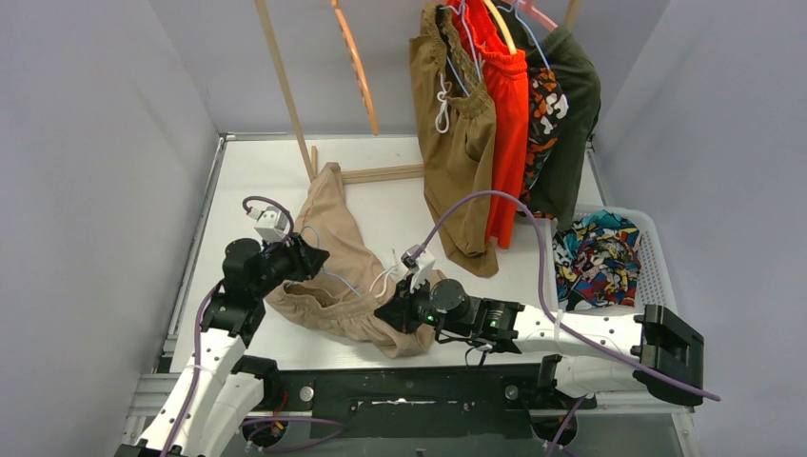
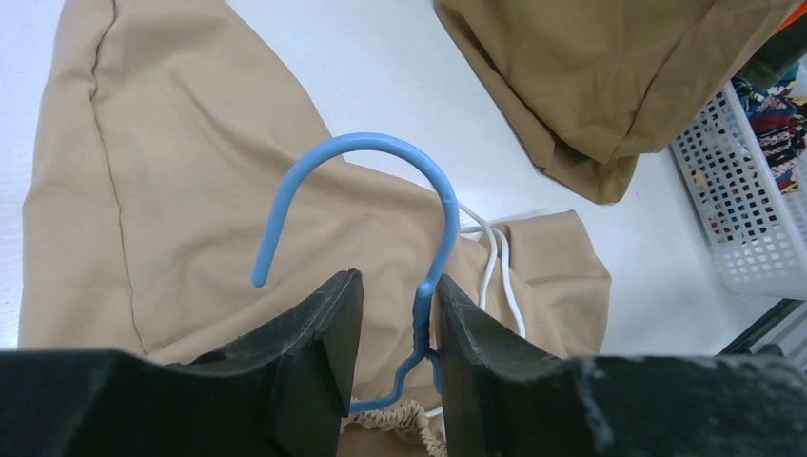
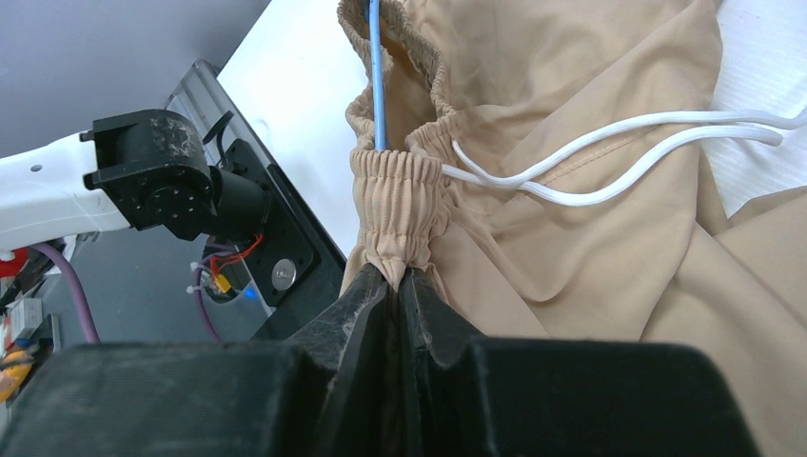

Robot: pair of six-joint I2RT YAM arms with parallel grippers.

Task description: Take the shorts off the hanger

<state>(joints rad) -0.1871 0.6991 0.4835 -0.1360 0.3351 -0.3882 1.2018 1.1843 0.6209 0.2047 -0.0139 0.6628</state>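
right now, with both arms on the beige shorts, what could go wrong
The left end effector has not closed on the blue hanger; the thin wire could slip out. The right end effector pinches only the bunched waistband of the beige shorts, so a pull might just stretch the elastic. The loose white drawstring could snag the hanger.

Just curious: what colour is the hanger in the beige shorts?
Light blue; the hanger in the beige shorts shows best in the left wrist view.

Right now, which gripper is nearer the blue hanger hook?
Left. The left gripper straddles the hanger's neck just below the blue hook. The right gripper pinches the waistband of the beige shorts, away from the hook.
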